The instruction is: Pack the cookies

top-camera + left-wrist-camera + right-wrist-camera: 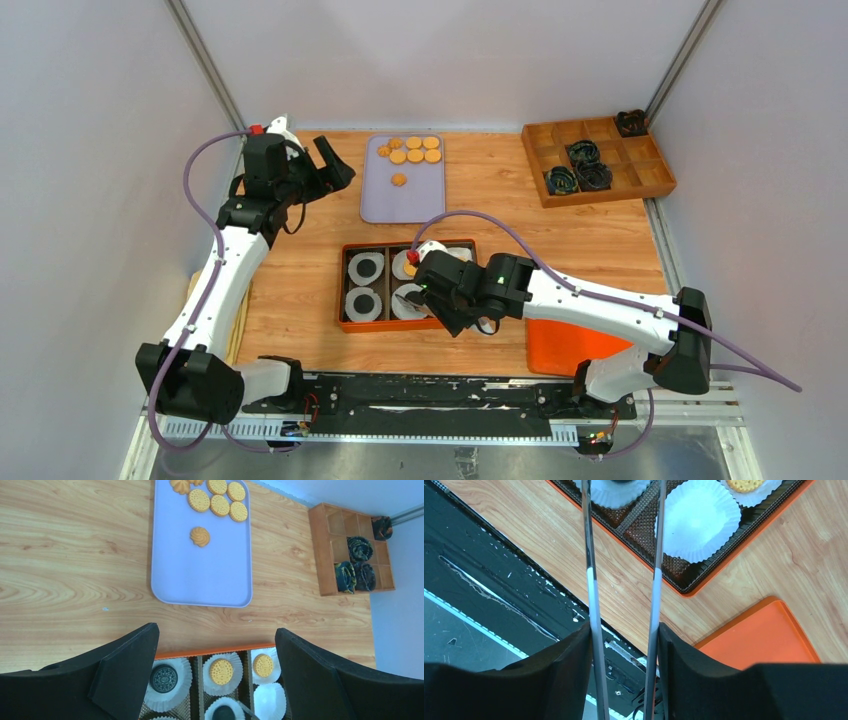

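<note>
Several golden cookies [414, 150] lie at the far end of a lilac tray [403, 195]; they also show in the left wrist view [220, 505]. An orange box [343, 290] holds white paper liners. Two liners hold golden cookies [221, 671] [263, 665], and three hold dark cookies [164, 678]. My left gripper [216, 630] is open and empty, high above the table to the left of the tray. My right gripper [624, 630] is half open around metal tongs [591, 580], whose arms reach into the box toward a dark cookie [621, 482]. An empty liner [698, 520] lies beside the tongs.
A wooden divided box [598, 160] with dark round items stands at the back right. A flat orange lid [560, 345] lies under my right arm, also in the right wrist view [764, 635]. The black base rail [430, 395] runs along the near edge.
</note>
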You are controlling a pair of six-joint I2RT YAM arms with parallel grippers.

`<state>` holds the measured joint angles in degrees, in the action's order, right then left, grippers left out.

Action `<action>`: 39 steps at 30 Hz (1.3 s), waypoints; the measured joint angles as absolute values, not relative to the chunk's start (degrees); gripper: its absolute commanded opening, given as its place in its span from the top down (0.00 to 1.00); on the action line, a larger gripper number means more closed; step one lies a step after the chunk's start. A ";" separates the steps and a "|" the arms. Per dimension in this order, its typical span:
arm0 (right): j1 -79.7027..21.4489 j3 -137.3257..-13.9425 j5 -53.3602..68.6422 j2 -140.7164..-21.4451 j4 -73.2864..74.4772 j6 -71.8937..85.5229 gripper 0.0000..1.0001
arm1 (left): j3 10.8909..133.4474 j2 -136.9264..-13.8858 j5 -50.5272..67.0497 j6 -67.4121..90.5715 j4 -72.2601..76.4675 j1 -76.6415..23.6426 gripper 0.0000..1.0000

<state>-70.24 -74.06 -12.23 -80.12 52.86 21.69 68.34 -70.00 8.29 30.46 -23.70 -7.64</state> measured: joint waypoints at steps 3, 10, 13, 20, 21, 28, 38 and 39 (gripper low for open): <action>-70.24 -74.08 -12.32 -80.12 52.88 21.85 0.46 | 68.34 -70.00 8.73 30.46 -23.70 -7.64 0.05; -70.26 -74.59 -12.71 -80.12 53.17 21.80 0.59 | 68.34 -70.00 9.56 30.44 -23.70 -7.64 0.05; -70.26 -75.83 -13.93 -80.14 53.74 21.61 0.65 | 68.34 -69.97 9.85 30.44 -23.70 -7.64 0.05; -70.08 -83.90 -20.34 -80.23 53.43 19.40 0.56 | 68.34 -69.84 9.93 30.44 -23.68 -7.64 0.05; -69.58 -84.95 -21.21 -80.47 53.15 18.76 0.56 | 68.34 -69.84 9.93 30.44 -23.68 -7.64 0.05; -57.10 -88.73 -21.80 -87.02 46.24 14.02 0.53 | 68.34 -69.84 9.93 30.41 -23.68 -7.64 0.05; -45.04 -104.01 -15.46 -108.77 39.07 8.03 0.50 | 68.45 -70.22 9.67 29.89 -23.70 -7.64 0.05; -44.75 -105.75 -14.90 -110.61 38.70 7.64 0.50 | 68.47 -70.41 9.63 29.78 -23.68 -7.64 0.05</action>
<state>-44.75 -105.75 -14.90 -110.61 38.70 7.64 68.47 -70.41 9.63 29.78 -23.68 -7.64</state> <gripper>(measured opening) 0.502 0.952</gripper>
